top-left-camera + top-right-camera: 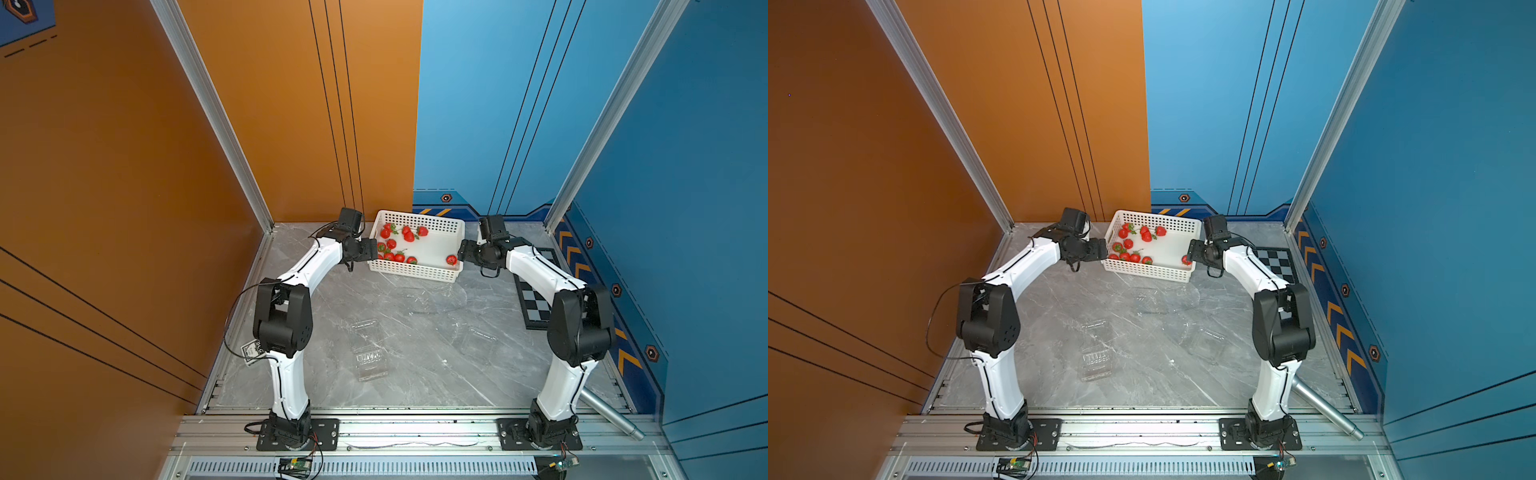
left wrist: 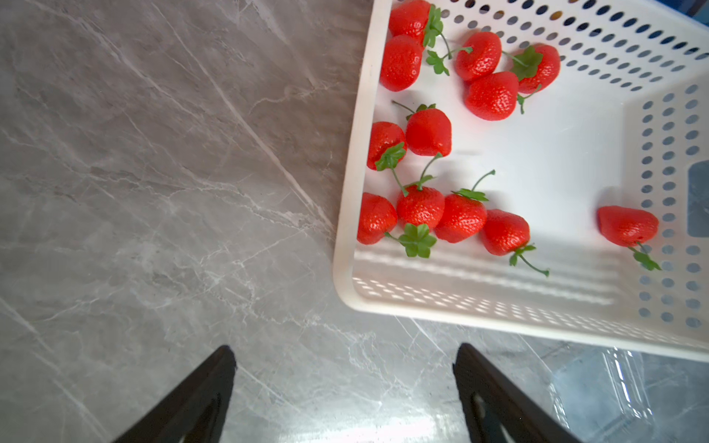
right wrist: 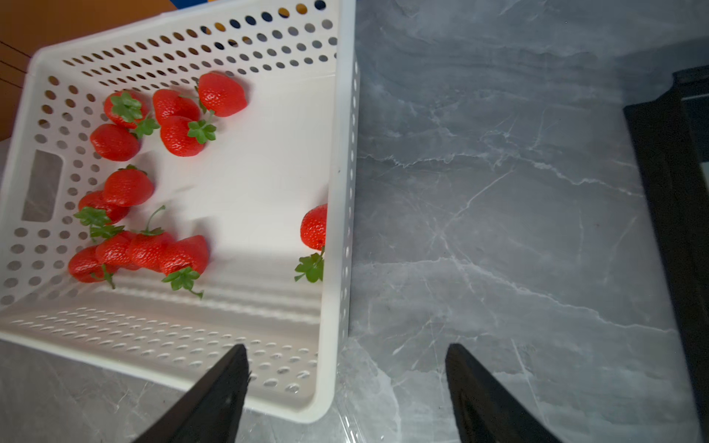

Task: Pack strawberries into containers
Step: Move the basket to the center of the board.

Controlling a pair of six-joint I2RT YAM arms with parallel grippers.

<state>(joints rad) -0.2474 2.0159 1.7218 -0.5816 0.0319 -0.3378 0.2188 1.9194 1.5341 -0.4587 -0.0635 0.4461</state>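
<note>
Left wrist view: the left gripper (image 2: 345,351) has its two black fingers (image 2: 207,395) spread wide, with only bare marble tabletop (image 2: 153,191) in the gap. Ahead of the fingertips and off to one side sits the white perforated basket (image 2: 353,184), its rim clear of both fingers. Twelve strawberries (image 2: 421,207) lie on its floor: eleven gathered toward the end nearest these jaws, and a lone strawberry (image 2: 627,226) against the far wall. Past the finger on the basket side, a clear container (image 2: 614,387) rests on the tabletop near the basket.

Right wrist view: the right gripper (image 3: 346,348) is also spread wide and grips nothing. One finger (image 3: 215,399) hangs over the basket's near wall, the other over marble, so the basket's corner falls within the gap; whether either finger touches the plastic I cannot tell. The lone strawberry sits just ahead of these jaws, against the inside of the side wall; the cluster lies well beyond it. A black-framed checkerboard (image 3: 675,214) lies out past the finger on the marble side.

In both top views the grippers flank the basket from opposite ends, and the three containers (image 1: 368,359) lie on the tabletop well behind both sets of jaws, toward the arm bases.
</note>
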